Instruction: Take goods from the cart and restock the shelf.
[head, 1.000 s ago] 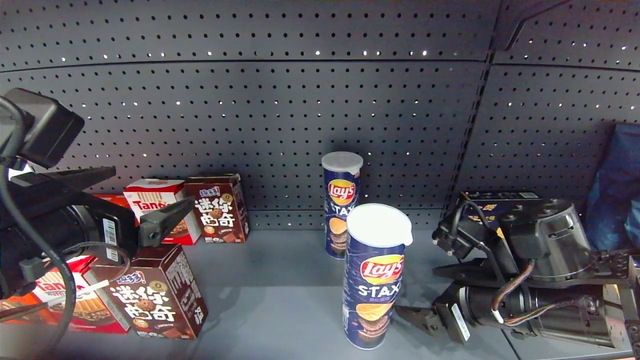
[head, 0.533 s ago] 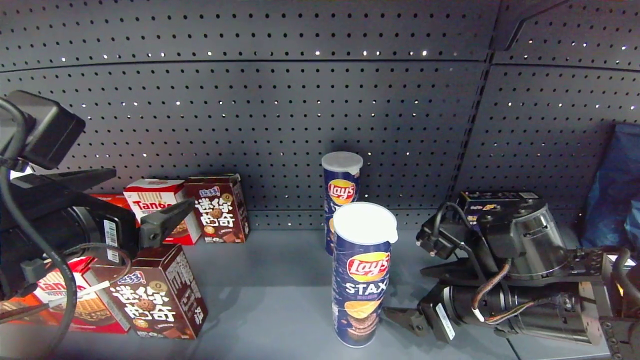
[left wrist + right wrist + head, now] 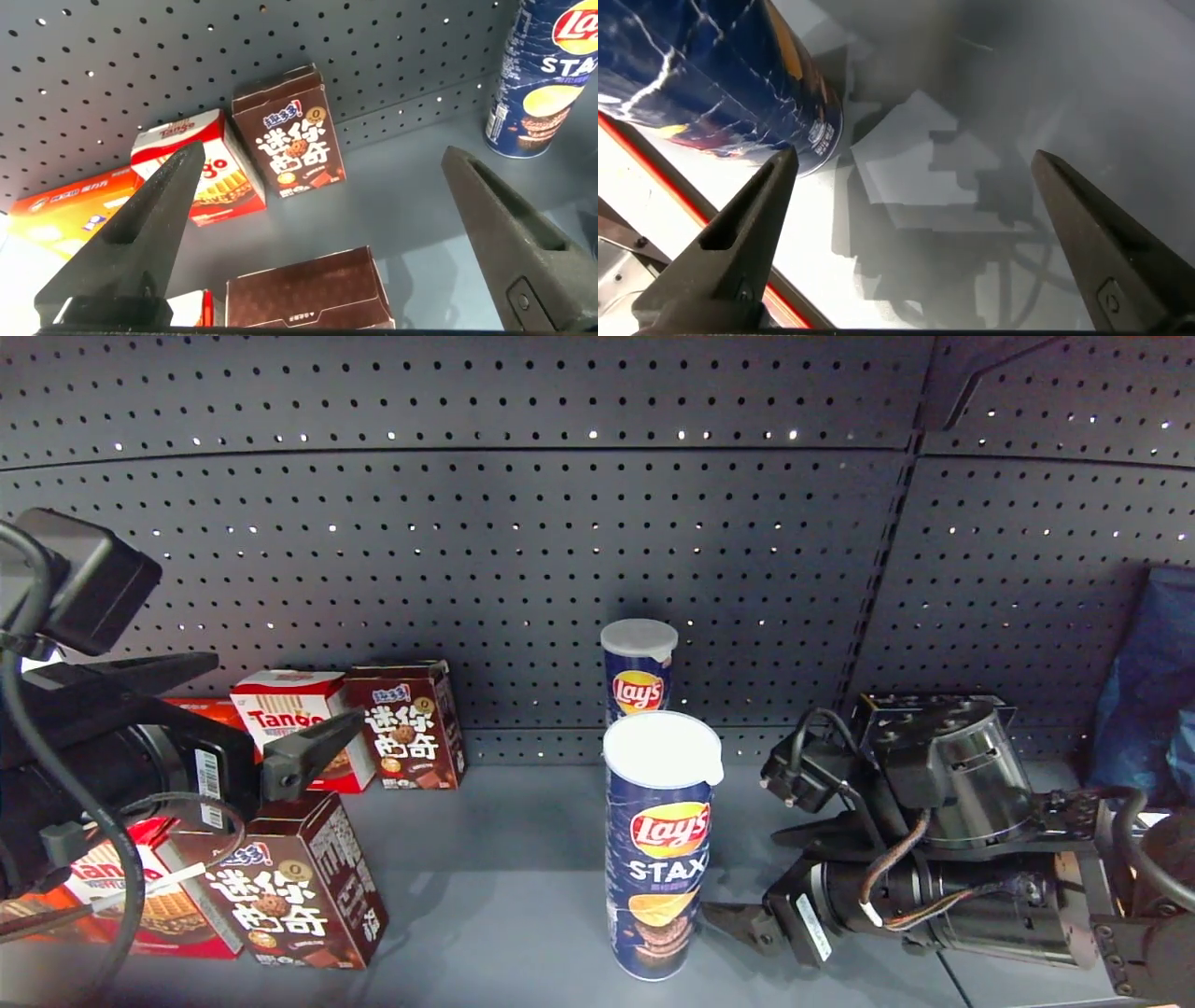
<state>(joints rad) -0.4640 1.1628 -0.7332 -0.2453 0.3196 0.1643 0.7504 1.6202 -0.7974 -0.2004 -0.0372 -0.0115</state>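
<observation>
The front chips can (image 3: pixel 661 845) has slid left, seemingly touching the wide-open right pincer (image 3: pixel 747 877); left pincer (image 3: pixel 322 154) gapes.

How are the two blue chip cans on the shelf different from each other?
The front can stands near the front of the shelf, beside the right end effector; the back can stands by the pegboard wall. The front can's lid looks white, the back can's greyer. The front can hides the back can's bottom. Both stand upright, dark blue.
</observation>
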